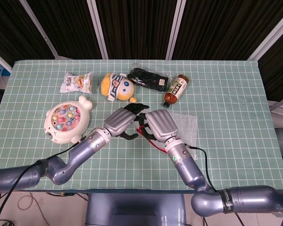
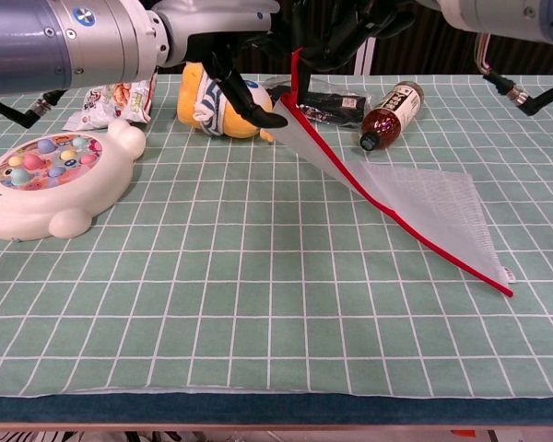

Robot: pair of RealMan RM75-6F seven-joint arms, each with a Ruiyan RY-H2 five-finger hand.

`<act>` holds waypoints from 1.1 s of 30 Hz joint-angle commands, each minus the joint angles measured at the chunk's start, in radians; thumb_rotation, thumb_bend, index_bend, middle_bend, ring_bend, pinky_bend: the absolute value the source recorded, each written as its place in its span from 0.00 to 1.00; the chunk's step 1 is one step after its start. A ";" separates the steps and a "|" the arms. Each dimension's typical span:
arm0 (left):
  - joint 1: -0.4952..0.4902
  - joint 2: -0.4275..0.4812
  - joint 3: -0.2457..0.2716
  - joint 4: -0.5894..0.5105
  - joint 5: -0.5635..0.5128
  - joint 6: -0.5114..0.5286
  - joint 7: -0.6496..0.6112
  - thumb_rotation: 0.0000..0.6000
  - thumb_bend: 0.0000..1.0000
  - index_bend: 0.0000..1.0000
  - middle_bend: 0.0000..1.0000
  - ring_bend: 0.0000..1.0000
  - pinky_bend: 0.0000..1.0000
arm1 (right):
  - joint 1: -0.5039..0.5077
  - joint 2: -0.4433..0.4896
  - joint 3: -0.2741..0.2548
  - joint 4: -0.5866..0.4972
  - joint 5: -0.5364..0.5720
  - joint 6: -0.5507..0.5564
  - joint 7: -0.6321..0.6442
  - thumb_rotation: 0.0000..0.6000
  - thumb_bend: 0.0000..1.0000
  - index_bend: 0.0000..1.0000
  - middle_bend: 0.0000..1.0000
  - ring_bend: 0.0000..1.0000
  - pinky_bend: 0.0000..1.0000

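Your right hand [image 1: 159, 125] pinches the red-edged mesh bag [image 2: 424, 216] up off the worktop [image 2: 258, 304], while your left hand [image 1: 120, 120] hovers alongside, fingers spread.

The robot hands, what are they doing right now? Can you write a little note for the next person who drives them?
Right hand: holds one corner of the red-edged mesh bag lifted; the far end lies on the table.
Left hand: holds nothing, fingers spread, reaching at the raised bag edge.
Behind the hands: plush toy, black packet, tea bottle. Further left: fishing game toy, snack packet.
Nothing is in the bag; all items lie untouched.
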 commanded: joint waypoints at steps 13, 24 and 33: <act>-0.004 -0.002 0.007 0.015 -0.005 0.007 -0.018 1.00 0.32 0.52 0.07 0.00 0.09 | 0.009 -0.001 -0.012 0.007 0.005 0.001 0.008 1.00 0.67 0.69 1.00 1.00 0.99; -0.011 -0.016 0.011 0.022 -0.014 0.007 -0.028 1.00 0.34 0.53 0.07 0.00 0.09 | 0.012 0.001 -0.015 0.005 0.006 0.001 0.016 1.00 0.67 0.69 1.00 1.00 0.99; -0.011 -0.025 0.013 0.021 -0.009 0.015 -0.042 1.00 0.39 0.57 0.08 0.00 0.09 | 0.014 -0.001 -0.022 0.008 0.008 0.005 0.018 1.00 0.67 0.70 1.00 1.00 0.99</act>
